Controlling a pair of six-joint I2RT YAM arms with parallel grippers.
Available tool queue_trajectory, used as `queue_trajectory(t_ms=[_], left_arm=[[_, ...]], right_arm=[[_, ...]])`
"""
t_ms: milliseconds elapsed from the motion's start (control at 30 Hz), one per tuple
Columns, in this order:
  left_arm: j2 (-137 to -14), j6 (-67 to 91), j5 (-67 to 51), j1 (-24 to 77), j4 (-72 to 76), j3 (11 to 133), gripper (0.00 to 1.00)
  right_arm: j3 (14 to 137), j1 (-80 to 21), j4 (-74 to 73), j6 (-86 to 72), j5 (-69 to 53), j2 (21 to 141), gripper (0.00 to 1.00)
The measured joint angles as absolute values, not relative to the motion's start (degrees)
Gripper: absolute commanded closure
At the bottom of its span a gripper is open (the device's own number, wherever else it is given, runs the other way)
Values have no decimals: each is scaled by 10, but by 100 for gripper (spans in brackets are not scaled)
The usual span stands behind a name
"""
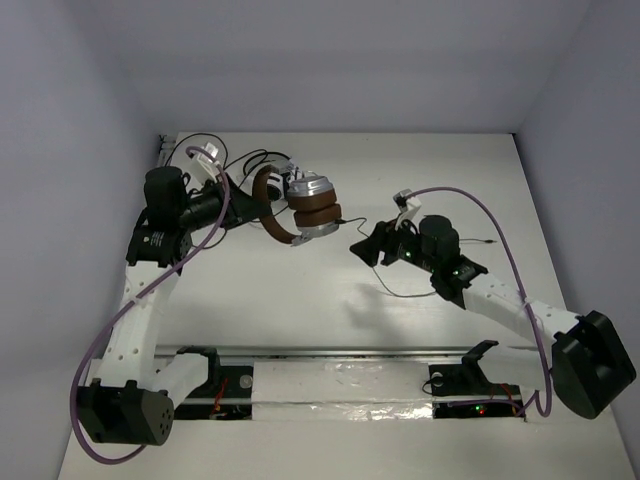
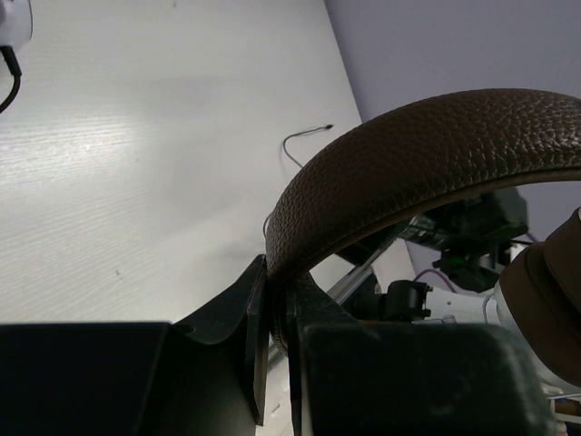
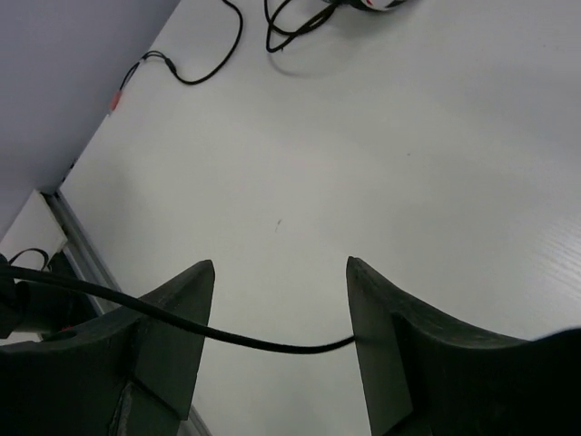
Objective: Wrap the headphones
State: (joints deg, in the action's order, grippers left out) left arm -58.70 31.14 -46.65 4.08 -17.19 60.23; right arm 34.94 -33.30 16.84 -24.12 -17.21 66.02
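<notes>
Left wrist view: jaws of the left gripper (image 2: 272,304) pressed together on the brown headband (image 2: 427,154), near the middle of it. Right wrist view: jaws of the right gripper (image 3: 280,272) apart, with the thin black cable (image 3: 263,343) crossing the gap between them, not pinched. From above: headphones (image 1: 300,205) apparently lifted off the far left part of the table (image 1: 300,300), earcups (image 1: 312,192) together, cable trailing toward the right gripper. Probably best to close on the cable first, then to lead it around the headband under light tension, avoiding any sharp pull.
</notes>
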Motion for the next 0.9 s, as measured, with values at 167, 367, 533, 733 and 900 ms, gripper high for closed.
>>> queue_trajectory(t_ms=[167, 367, 533, 733, 900], left_arm=[[-587, 336, -472, 41, -149, 620, 100], [-587, 357, -479, 41, -142, 628, 100], [-587, 391, -476, 41, -126, 628, 100], [-563, 498, -421, 49, -8, 559, 100], [-522, 601, -337, 72, 79, 416, 100]], right_arm=[[328, -333, 196, -259, -167, 664, 34], [331, -333, 291, -278, -159, 722, 43], [333, -334, 328, -302, -162, 782, 80], [339, -374, 312, -345, -115, 784, 88], [388, -448, 222, -366, -30, 799, 92]])
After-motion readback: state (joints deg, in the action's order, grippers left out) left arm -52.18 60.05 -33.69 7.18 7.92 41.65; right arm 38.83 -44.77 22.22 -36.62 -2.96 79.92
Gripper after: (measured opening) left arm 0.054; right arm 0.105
